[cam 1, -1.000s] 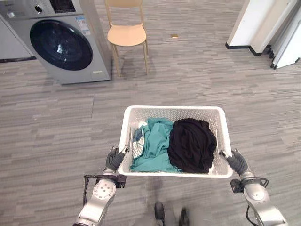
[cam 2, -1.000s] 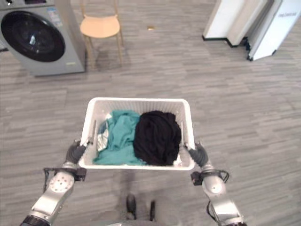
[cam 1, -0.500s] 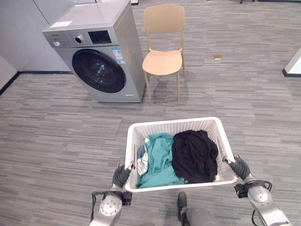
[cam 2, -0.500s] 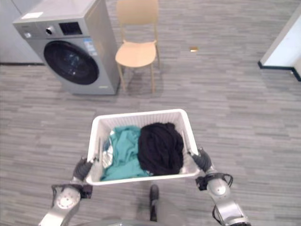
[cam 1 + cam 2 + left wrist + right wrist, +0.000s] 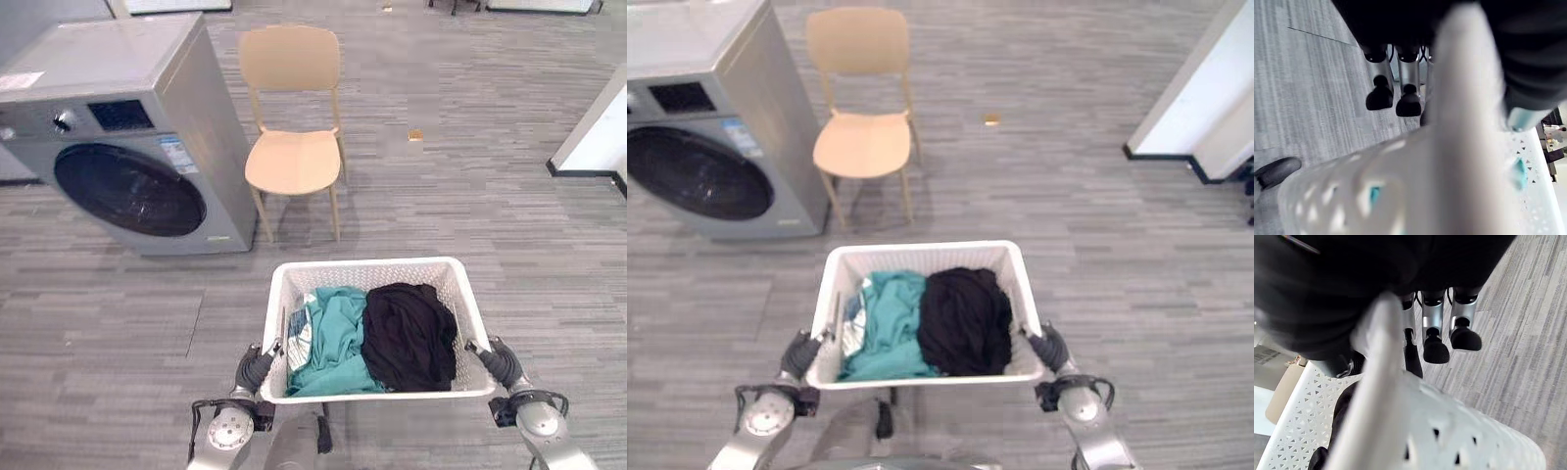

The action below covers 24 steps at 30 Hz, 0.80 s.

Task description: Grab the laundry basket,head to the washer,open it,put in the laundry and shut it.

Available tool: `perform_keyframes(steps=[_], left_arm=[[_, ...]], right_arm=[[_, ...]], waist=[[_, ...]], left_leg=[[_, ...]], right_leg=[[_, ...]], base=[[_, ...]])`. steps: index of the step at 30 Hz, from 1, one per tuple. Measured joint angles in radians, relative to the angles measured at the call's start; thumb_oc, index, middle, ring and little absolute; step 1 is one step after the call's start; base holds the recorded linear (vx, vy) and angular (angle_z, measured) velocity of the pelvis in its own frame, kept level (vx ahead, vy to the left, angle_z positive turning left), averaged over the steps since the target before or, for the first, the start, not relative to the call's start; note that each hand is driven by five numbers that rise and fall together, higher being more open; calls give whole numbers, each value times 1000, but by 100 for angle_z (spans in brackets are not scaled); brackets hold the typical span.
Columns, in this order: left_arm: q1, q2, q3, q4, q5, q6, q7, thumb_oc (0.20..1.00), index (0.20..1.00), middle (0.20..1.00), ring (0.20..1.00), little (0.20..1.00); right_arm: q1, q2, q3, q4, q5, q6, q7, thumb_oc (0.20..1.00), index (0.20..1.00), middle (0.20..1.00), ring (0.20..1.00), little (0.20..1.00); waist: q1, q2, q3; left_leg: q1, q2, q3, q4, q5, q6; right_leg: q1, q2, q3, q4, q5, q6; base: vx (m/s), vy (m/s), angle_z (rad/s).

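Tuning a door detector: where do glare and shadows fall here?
Left eye view: small pale glints sit on the dark glass of the washer door; the chair throws a soft shadow on the floor under its seat. Right wrist view: the laundry basket has a bright, evenly lit rim.

White perforated laundry basket, level above the floor, holding teal cloth beside black cloth; grey washer, round door closed, ahead left.

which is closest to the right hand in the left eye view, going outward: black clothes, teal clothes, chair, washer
From the right hand:
1. black clothes, in the basket's right half, beside that hand.
2. teal clothes, in the basket's left half.
3. chair, ahead on the floor, beyond the basket.
4. washer, left of the chair, farthest.
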Motion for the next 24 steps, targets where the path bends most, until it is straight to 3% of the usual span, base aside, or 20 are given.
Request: perform_keyframes(steps=[2,3,4,5,6,7,8,10,11,13,14,15,17,18,19,20,21,24], left_arm=[[-34,22,3,-12,0,0,-4,200,200,200,200,200],[-52,29,4,-19,0,-1,-3,200,200,200,200,200],[-61,39,8,-17,0,0,-3,200,200,200,200,200],[-90,37,13,-21,0,-1,0,200,200,200,200,200],[-97,37,17,-26,0,-5,4,200,200,200,200,200],[-128,36,20,-23,-1,-7,9,200,200,200,200,200],[-132,38,25,-21,0,-9,10,200,200,200,200,200],[-151,38,35,-21,0,-9,9,200,200,200,200,200],[-144,42,38,-20,-1,-10,11,200,200,200,200,200],[-141,35,36,-8,-1,-10,11,200,200,200,200,200],[-126,37,34,-1,-1,-10,9,200,200,200,200,200],[-109,40,31,2,-1,-11,9,200,200,200,200,200],[-59,35,23,3,-1,-10,10,200,200,200,200,200],[-45,29,16,2,-1,-9,9,200,200,200,200,200],[-32,24,16,0,1,-8,6,200,200,200,200,200],[-33,21,1,4,6,1,-8,200,200,200,200,200],[-21,17,-1,3,6,0,-11,200,200,200,200,200],[-16,-4,10,-8,-4,-2,-4,200,200,200,200,200]], right_arm=[[5,3,-11,-25,-1,-1,0,200,200,200,200,200],[-5,3,-15,-36,-1,-1,-2,200,200,200,200,200],[-14,6,-21,-52,-2,-1,0,200,200,200,200,200],[-17,5,-28,-67,-3,-1,-1,200,200,200,200,200],[-34,5,-30,-70,-8,-1,1,200,200,200,200,200],[-52,15,-41,-78,-9,-1,-3,200,200,200,200,200],[-59,15,-41,-77,-9,-1,-3,200,200,200,200,200],[-73,14,-39,-76,-9,-1,-2,200,200,200,200,200],[-91,15,-31,-69,-9,-1,-2,200,200,200,200,200],[-94,7,-25,-50,-9,-1,-1,200,200,200,200,200],[-93,8,-17,-36,-9,0,2,200,200,200,200,200],[-81,11,-9,-32,-9,0,3,200,200,200,200,200],[-61,15,4,-8,-9,1,10,200,200,200,200,200],[-44,17,1,-5,-9,3,12,200,200,200,200,200],[-34,24,-2,8,-8,3,12,200,200,200,200,200],[-3,24,-14,22,-8,4,19,200,200,200,200,200],[5,12,-15,16,-7,-2,23,200,200,200,200,200],[-49,-2,-18,15,-8,-4,20,200,200,200,200,200]], waist=[[-7,-23,-10],[-8,-32,-9],[-5,-33,-10],[-4,-33,-8],[-1,-21,-2],[-10,-2,9],[-10,13,16],[-13,26,30],[-14,24,38],[-25,22,43],[-33,11,45],[-34,-3,48],[-33,-17,45],[-31,-13,46],[-38,-10,48],[-58,-17,44],[-53,-12,40],[-21,-2,38]], left_leg=[[47,-46,-40,-38,-33,41],[62,-66,-36,-45,-59,52],[79,-83,-54,-59,-46,35],[111,-100,-71,-82,-73,54],[123,-100,-81,-86,-73,47],[165,-107,-125,-114,-94,65],[190,-96,-148,-130,-81,49],[252,-87,-167,-172,-92,63],[290,-82,-164,-174,-110,48],[321,-75,-180,-166,-165,60],[339,-72,-192,-150,-198,20],[364,-79,-208,-140,-219,6],[432,-75,-241,-131,-284,-17],[443,-65,-250,-107,-295,-41],[442,-58,-255,-55,-306,-61],[399,-53,-223,114,-316,-119],[391,-40,-192,185,-307,-136],[270,20,-131,391,-324,-158]], right_leg=[[-96,-68,-7,218,-52,1],[-144,-89,-6,300,-23,16],[-196,-118,0,425,-47,32],[-231,-132,2,451,-80,33],[-281,-140,11,512,-84,26],[-391,-135,18,641,-94,12],[-434,-115,41,662,-114,7],[-537,-102,20,617,-130,2],[-647,-109,-5,481,-110,18],[-734,-106,-12,379,-50,39],[-757,-117,-27,257,21,49],[-756,-126,-40,183,58,47],[-720,-141,-49,155,125,41],[-699,-138,-54,163,187,25],[-686,-137,-52,193,190,22],[-620,-137,-52,174,226,-6],[-580,-122,-59,152,247,-74],[-518,-92,-49,85,233,-134]], base=[[316,248,9],[383,293,20],[194,138,7],[406,267,4],[321,176,11],[409,204,23],[286,89,46],[248,31,31],[242,7,32],[388,-35,46],[444,-89,58],[246,-61,53],[350,-138,46],[340,-148,65],[259,-143,116],[155,-88,130],[215,-115,108],[222,-12,6]])
